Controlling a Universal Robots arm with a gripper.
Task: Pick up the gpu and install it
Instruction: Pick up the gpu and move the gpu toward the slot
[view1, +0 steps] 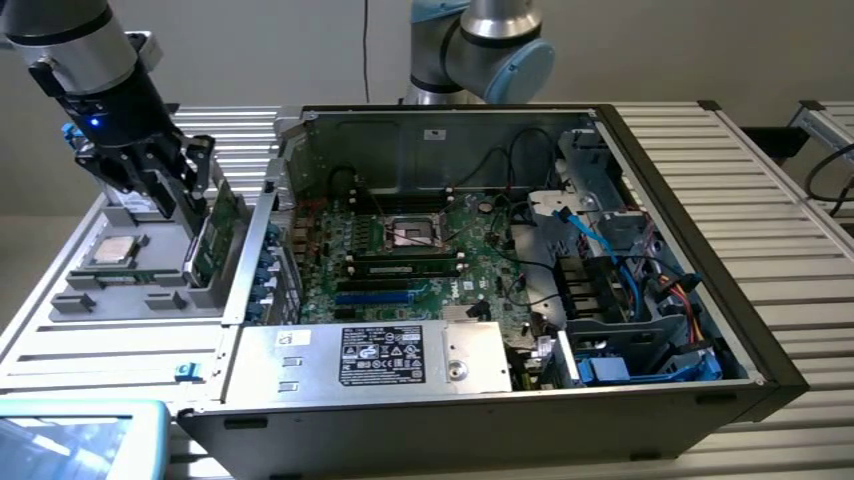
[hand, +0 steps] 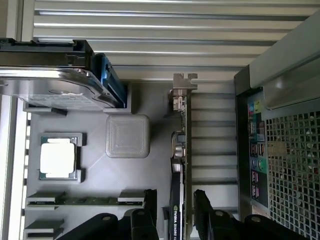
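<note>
A: Nearest the lens is the gripper (hand: 174, 196). How do its jaws stand?
B: Wide apart, holding nothing. The fingers (hand: 148, 205) sit one on each side of the gpu (hand: 181, 150), with a gap on both sides.
A: And where is the card?
B: On edge in the grey tray (view1: 134, 228), at the exterior view's left of the open computer case (view1: 387, 140).
A: Which way does it lie?
B: Long axis near to far, alongside the case wall, with the silver bracket (hand: 185, 82) at the end farther from the fingers. The jaws straddle its thin side from directly above.
</note>
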